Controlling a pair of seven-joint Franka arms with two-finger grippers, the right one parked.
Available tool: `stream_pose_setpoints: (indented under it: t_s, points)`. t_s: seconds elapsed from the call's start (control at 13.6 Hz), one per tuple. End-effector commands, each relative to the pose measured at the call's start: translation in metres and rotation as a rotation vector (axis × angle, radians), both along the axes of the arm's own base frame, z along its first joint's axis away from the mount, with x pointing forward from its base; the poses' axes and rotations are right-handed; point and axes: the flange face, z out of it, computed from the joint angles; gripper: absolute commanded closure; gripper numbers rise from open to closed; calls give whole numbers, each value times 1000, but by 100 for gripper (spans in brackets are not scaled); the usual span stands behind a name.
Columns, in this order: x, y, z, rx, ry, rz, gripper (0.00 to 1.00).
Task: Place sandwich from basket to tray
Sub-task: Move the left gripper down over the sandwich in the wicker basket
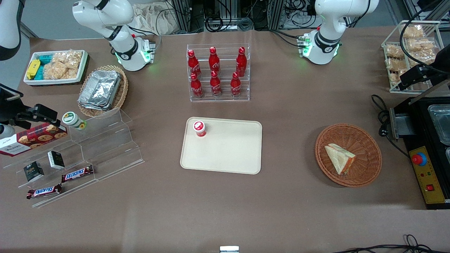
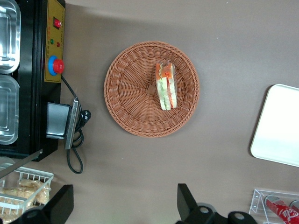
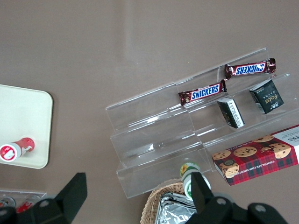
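The sandwich [image 1: 340,159], a wrapped pale wedge with an orange-red edge, lies in the round reddish-brown basket [image 1: 365,140] toward the working arm's end of the table. The left wrist view looks down on the sandwich [image 2: 166,86] in the basket [image 2: 131,93]. The cream tray [image 1: 228,154] lies mid-table, and its corner shows in the left wrist view [image 2: 280,126]. A small red-capped bottle [image 1: 199,128] stands on the tray. My left gripper [image 1: 415,76] hangs high above the table, farther from the front camera than the basket. In the left wrist view the gripper [image 2: 124,205] is open and empty.
A black machine with a red button [image 1: 427,168] and its cable [image 1: 381,116] stand beside the basket. A white wire-like basket of bagged snacks [image 1: 407,45] is farther back. A rack of cola bottles [image 1: 218,73] stands farther from the front camera than the tray.
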Motion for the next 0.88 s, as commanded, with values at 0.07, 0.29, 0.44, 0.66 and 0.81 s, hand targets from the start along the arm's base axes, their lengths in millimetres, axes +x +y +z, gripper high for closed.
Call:
stream_pose_setpoints:
  t_s: [0.07, 0.29, 0.44, 0.66, 0.81]
  points:
    - [-1, -1, 4, 30, 18, -43, 0]
    - [6, 1, -5, 25, 27, -24, 0]
    - [22, 2, -25, -3, 39, -7, 0]
    - [62, -2, -80, -49, 47, 121, 0]
    - [90, -4, -128, -50, 58, 154, 0]
